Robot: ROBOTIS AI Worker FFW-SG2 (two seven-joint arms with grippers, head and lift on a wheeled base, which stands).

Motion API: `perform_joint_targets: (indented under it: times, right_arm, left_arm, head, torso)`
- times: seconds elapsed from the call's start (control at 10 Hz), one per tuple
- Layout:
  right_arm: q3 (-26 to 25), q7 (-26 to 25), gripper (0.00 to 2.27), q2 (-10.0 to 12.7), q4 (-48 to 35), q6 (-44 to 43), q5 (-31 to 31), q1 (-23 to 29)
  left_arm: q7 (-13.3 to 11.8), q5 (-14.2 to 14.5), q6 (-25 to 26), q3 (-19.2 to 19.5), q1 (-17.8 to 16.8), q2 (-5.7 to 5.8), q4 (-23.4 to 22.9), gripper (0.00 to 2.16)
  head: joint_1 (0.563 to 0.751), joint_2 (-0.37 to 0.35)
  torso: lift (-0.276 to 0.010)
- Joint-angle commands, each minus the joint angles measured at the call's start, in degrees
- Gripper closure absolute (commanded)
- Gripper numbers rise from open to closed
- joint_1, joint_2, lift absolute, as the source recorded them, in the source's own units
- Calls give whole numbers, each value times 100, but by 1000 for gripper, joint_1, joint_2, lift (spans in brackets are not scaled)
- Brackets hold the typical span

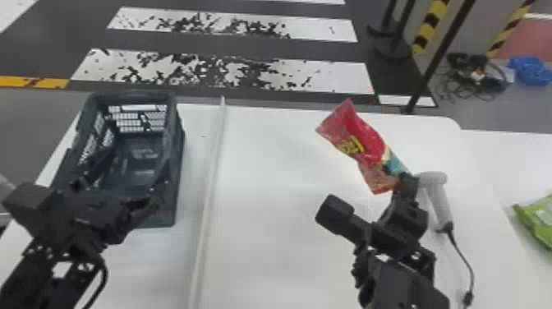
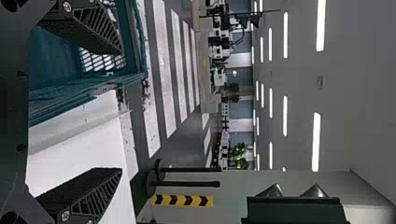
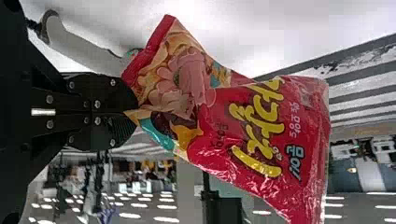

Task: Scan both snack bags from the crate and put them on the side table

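Several broad white floor stripes (image 1: 221, 74), worn and flecked with black, cross the dark floor beyond the work area. Bright ceiling lights (image 2: 286, 37) run in narrow strips, and yellow-and-black barrier markings (image 1: 431, 20) stand near slim dark posts with round bases.

A smooth white tabletop (image 1: 267, 234), rounded at its far right corner, carries a narrow pale ridge (image 1: 207, 197) running from near to far. Beyond its right side is the equally white side table (image 1: 491, 152).

On the left of the tabletop stands the crate (image 1: 178, 193), a deep rectangular box of dark blue-green plastic with latticed walls. The red snack bag (image 1: 361, 135), glossy, creased and pinched at one corner, is up over the right part of the tabletop; the green snack bag (image 1: 542, 217) lies on the side table. A pale grey scanner (image 1: 441, 201) with a rounded head is beside the right gripper (image 1: 404, 177), trailing a thin black cord (image 1: 464, 261).

The left gripper (image 1: 135, 166) is at the crate, its ribbed black fingers (image 2: 95, 28) spread wide with nothing between them. The right gripper (image 3: 133, 110) has its fingers pressed close together on the corner of the red snack bag.
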Motion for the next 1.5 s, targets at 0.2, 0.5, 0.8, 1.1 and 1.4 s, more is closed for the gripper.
perform_joint_targets:
  times: [0.2,0.5,0.8,1.1,1.4]
  right_arm:
    - [743,691,2243,-198,956,-412,894,-131]
    - [1191,1377,1555,-233,1176,-307,1228,-96]
    - [971,1764,-2,-356,86,-43,639,229]
    - [-532,2353,43,-409,-1856,-237,-2068,660]
    - [-1762,2484,63,-224,-2366,-412,-3799,835]
  left_arm:
    - [0,2,18,17,-9,0,10,100]
    - [0,2,18,17,-9,-8,10,100]
    - [0,2,18,17,-18,0,10,100]
    - [9,2,35,8,-26,9,10,100]
    - [9,28,18,26,9,36,1,100]
  head:
    - [695,-16]
    - [695,17]
    - [695,27]
    - [695,53]
    - [695,95]
  torso:
    - [-87]
    - [-87]
    - [-87]
    - [-87]
    - [-87]
